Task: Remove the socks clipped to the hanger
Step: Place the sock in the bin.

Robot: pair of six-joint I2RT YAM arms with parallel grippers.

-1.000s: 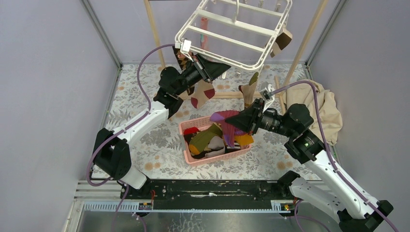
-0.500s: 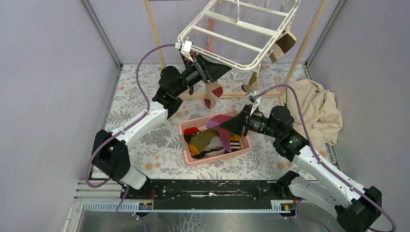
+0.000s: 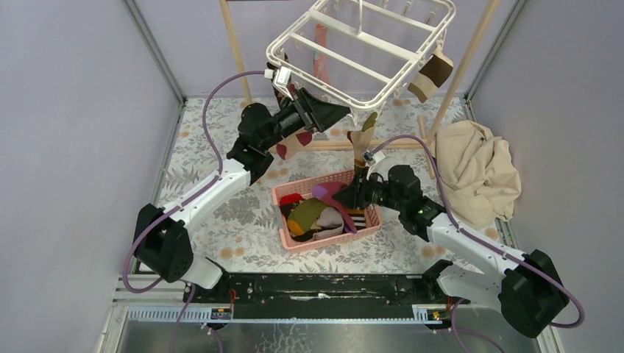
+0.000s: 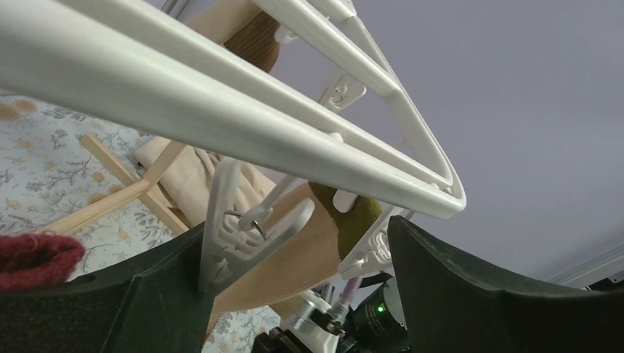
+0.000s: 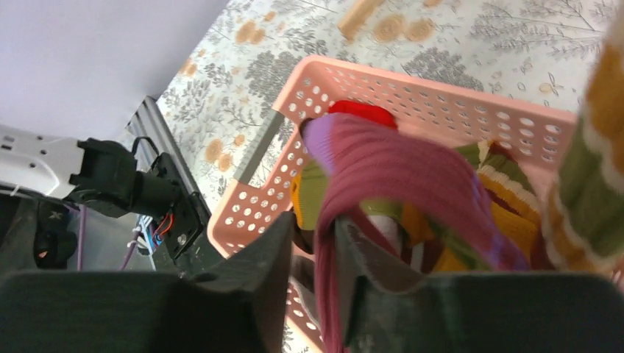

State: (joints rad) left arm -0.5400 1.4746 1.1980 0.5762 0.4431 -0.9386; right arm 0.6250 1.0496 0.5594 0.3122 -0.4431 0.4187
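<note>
The white hanger hangs tilted at the top centre, with socks clipped under it: a brown one, a tan and green one and an argyle one. My left gripper is open just under the hanger's near rim. In the left wrist view its wide jaws stand on either side of a white clip, and the tan sock with a green toe hangs behind. My right gripper hovers over the pink basket, jaws slightly apart. A magenta-purple sock hangs between the two fingers.
The pink basket holds several loose socks. A beige cloth lies at the right. Wooden rail posts rise on both sides of the hanger. Grey walls close in the left and right.
My left gripper has opened wide under the hanger, which has swung a little. The right arm has carried the purple sock down and left over the basket, and its jaws have parted.
</note>
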